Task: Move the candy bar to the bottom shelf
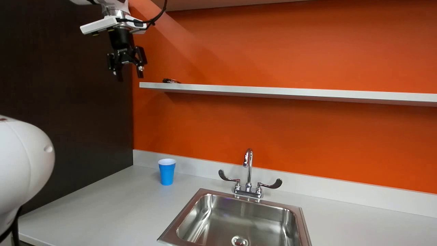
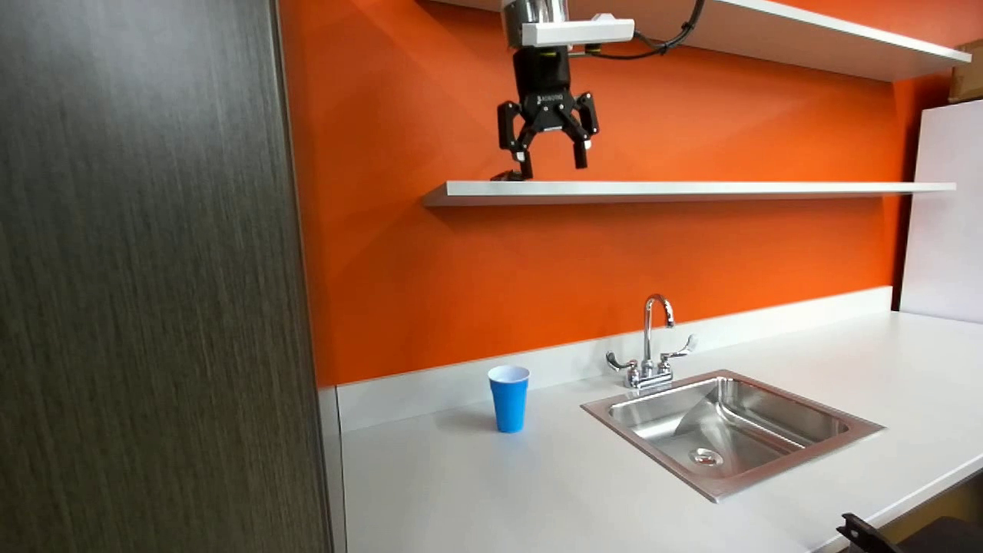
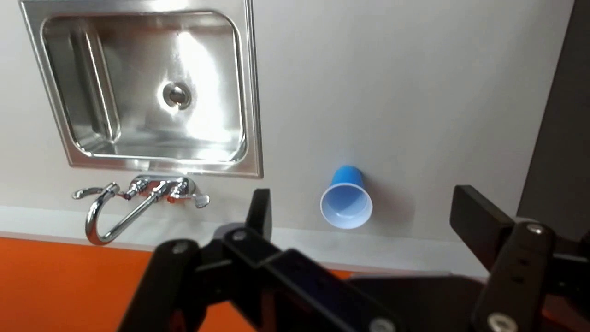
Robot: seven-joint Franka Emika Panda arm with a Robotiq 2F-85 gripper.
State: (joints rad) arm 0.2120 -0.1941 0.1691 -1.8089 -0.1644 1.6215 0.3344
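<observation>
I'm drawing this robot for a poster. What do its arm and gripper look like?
The arm is white and rounded, with a shiny silver wrist. A white bar and black cables are attached there. The gripper is black, with two jointed fingers, silvery screws and pale lettering too small to read.

A kitchenette, judging by the drop-in sink and gooseneck faucet — lower centre in an exterior view.
</observation>
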